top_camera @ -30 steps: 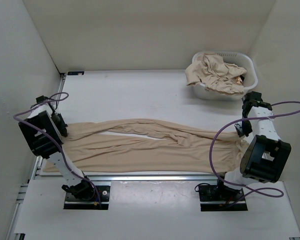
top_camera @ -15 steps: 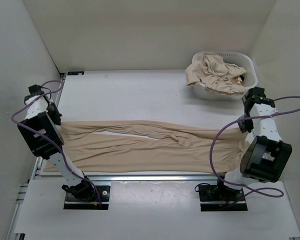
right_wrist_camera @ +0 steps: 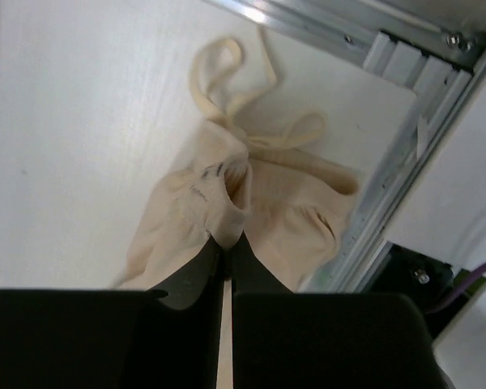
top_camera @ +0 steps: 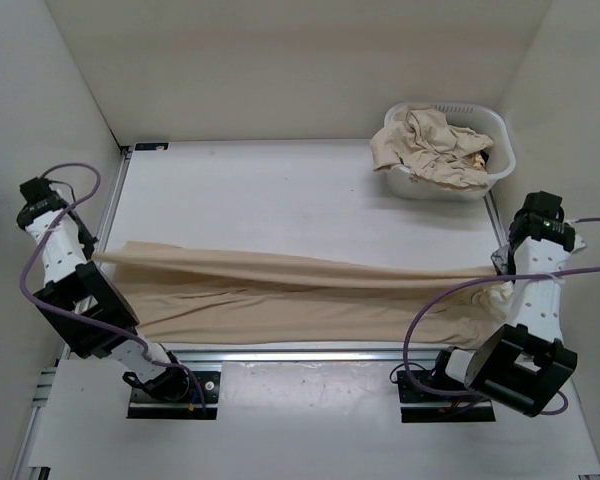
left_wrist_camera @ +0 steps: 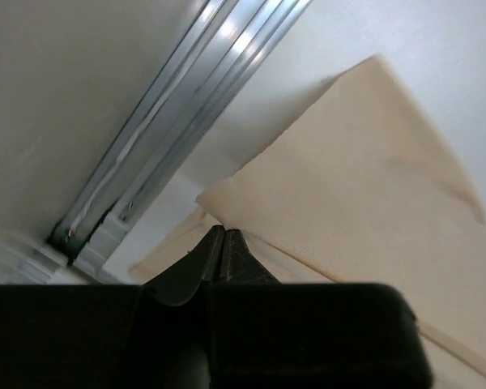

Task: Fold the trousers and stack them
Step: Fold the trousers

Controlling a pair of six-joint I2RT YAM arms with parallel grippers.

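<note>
The trousers [top_camera: 300,290], thin pale tan fabric, stretch in one long band across the near part of the worktop [top_camera: 280,190], in front of the white basket [top_camera: 502,135] and reaching far to its left. One layer is pulled taut and raised between the arms, and the rest lies wrinkled on the surface beneath it. The left tool [left_wrist_camera: 223,243] is clenched on the corner of a leg end. The right tool [right_wrist_camera: 227,247] is clenched on the gathered waist, whose drawstring [right_wrist_camera: 245,136] trails loose. The basket holds more crumpled tan garments [top_camera: 430,145].

No legible text, labels, brands or numbers in any view.
</note>
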